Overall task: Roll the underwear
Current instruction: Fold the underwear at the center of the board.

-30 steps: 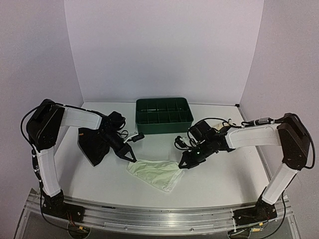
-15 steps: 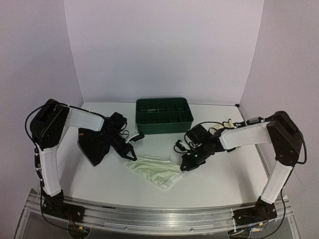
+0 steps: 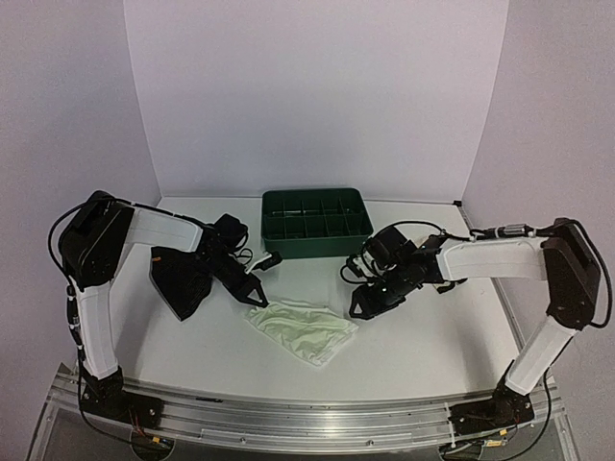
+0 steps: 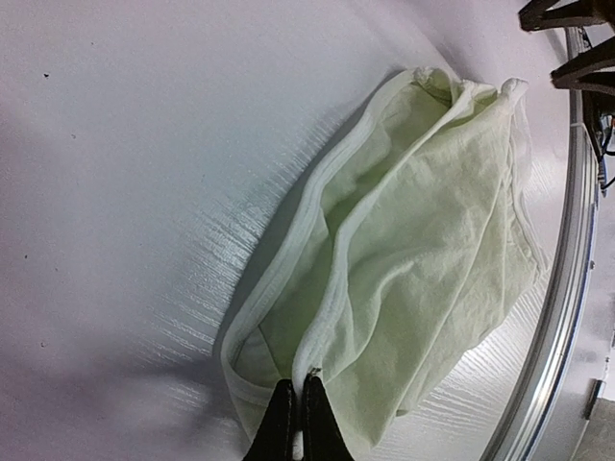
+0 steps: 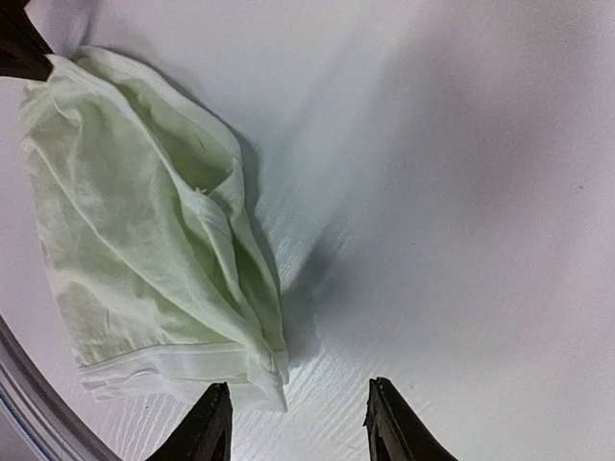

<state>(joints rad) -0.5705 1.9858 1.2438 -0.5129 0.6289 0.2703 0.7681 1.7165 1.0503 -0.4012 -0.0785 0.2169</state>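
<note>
A pale mint-white underwear (image 3: 300,329) lies crumpled on the white table between the two arms. My left gripper (image 3: 258,300) is shut on its left hem; the left wrist view shows the closed tips (image 4: 296,423) pinching the white edging of the cloth (image 4: 423,250). My right gripper (image 3: 357,305) hovers just off the garment's right corner, open and empty. In the right wrist view its fingers (image 5: 298,389) straddle bare table beside the folded corner of the cloth (image 5: 135,221). A black underwear (image 3: 178,279) lies under the left forearm.
A dark green compartmented tray (image 3: 317,245) stands at the back centre of the table. The metal rail (image 3: 307,413) runs along the near edge, close to the mint cloth. White walls close in the back and both sides.
My right gripper has opened and let go of the mint underwear's right corner, then drawn back slightly. The cloth has settled onto the table. The left gripper stays shut on the hem.
</note>
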